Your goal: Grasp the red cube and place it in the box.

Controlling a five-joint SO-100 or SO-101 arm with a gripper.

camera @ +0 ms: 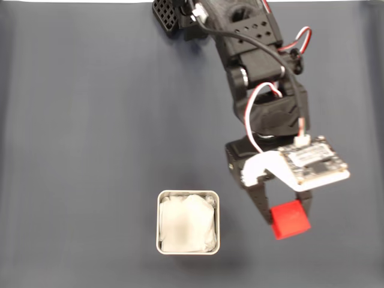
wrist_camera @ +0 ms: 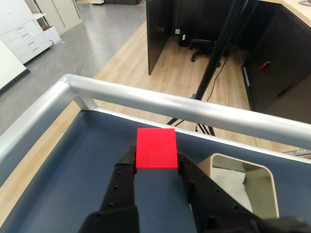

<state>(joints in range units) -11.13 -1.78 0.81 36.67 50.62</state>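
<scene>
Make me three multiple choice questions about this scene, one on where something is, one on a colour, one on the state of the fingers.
1. In the fixed view, where is the box relative to the cube?
A. To its left
B. To its right
C. Under it

2. What colour is the cube?
A. Blue
B. Red
C. Green

3. What are the fingers doing?
A. Spread wide over the box
B. Shut on nothing
C. Shut on the cube

Answers:
1. A, the box sits left of the cube on the dark mat, apart from it.
2. B, it is bright red in both views.
3. C, the wrist view shows a finger against each side of the cube.
</scene>
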